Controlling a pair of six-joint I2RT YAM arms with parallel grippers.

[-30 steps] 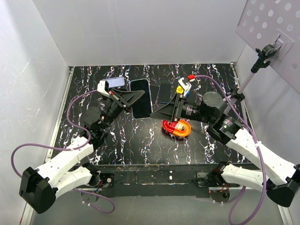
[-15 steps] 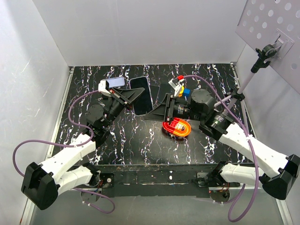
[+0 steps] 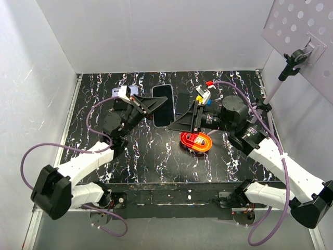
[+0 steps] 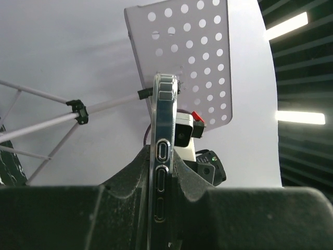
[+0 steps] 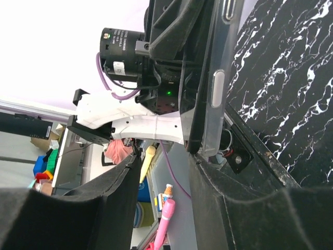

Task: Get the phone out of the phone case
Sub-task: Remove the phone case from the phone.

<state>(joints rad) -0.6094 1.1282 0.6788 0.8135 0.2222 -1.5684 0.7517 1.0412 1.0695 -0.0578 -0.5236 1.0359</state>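
The phone (image 3: 163, 104), black-screened and in a clear case, is held off the marbled table at the back middle. My left gripper (image 3: 152, 106) is shut on its left long edge. In the left wrist view the cased phone (image 4: 164, 120) stands edge-on, pinched between the fingers of that gripper (image 4: 164, 156), side buttons showing. My right gripper (image 3: 177, 122) is open just right of the phone's lower edge. In the right wrist view its jaws (image 5: 166, 172) stand partly open, and the phone's cased edge (image 5: 217, 88) lies against the tip of the right finger (image 5: 234, 203).
A red and orange object (image 3: 196, 141) lies on the table under my right arm. A dark flat rectangle (image 3: 183, 103) lies right of the phone. A perforated panel on a stand (image 3: 296, 31) rises at the back right. White walls enclose the table.
My left gripper has carried the phone slightly right and back and turned it more upright. My right arm swung left towards the phone, then drew back a little to the right.
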